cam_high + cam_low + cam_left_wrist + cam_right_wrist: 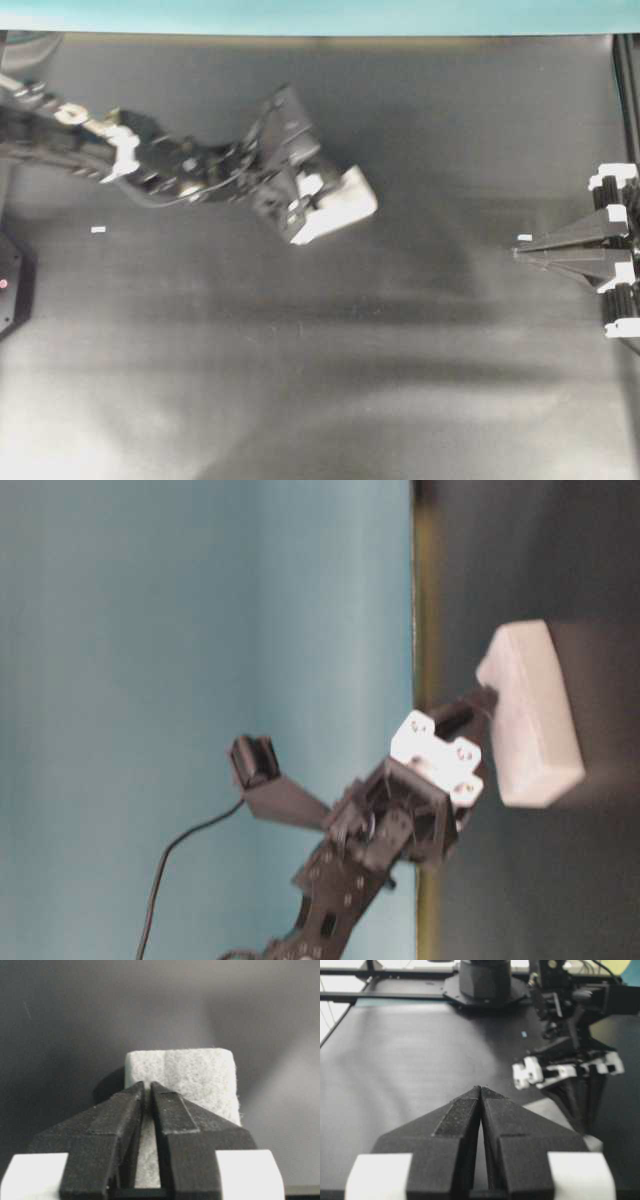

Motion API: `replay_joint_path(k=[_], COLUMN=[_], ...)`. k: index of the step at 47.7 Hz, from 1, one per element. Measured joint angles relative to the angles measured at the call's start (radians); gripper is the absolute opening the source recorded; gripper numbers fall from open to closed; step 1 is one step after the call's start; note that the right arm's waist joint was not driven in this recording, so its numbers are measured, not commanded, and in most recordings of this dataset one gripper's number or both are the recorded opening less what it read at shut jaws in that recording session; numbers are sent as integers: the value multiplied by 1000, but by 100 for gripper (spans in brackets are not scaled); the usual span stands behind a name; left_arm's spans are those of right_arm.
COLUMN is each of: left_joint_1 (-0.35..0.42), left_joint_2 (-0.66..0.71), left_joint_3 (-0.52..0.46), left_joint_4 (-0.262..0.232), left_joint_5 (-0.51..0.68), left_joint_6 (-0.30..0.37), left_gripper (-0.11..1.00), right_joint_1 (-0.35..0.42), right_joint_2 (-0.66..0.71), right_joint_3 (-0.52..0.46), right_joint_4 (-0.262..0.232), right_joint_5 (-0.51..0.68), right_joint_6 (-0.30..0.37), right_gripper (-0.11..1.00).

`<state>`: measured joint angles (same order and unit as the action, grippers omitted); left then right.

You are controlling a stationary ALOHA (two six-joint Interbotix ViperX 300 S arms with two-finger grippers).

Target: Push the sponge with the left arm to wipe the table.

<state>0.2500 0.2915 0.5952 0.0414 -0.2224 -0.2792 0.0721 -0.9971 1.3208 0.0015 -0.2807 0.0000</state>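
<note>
Dark table [400, 380] mostly unwiped I'd guess, left arm [150, 160] has its gripper [297, 212] pinched nearly closed behind the sponge [340, 205], mid-table, right gripper [522, 252] closed well away from it.

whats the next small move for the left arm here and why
Probably keep pushing the sponge forward across the table. The left gripper has its jaws nearly closed with the tips pressed against the sponge's near edge rather than around it, so it is set to shove, not lift. Bare table lies ahead of the sponge, and the right gripper is parked well away at the edge.
</note>
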Motion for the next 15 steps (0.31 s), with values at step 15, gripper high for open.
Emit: replay_joint_path(k=[15], left_joint_1=[-104], left_joint_2=[-130], left_joint_3=[169], left_joint_4=[2], left_joint_5=[23], left_joint_6=[-87], left_gripper=[7], right_joint_1=[0], right_joint_2=[0], right_joint_3=[0], right_joint_4=[0], right_joint_5=[-2], right_joint_6=[0], right_gripper=[1])
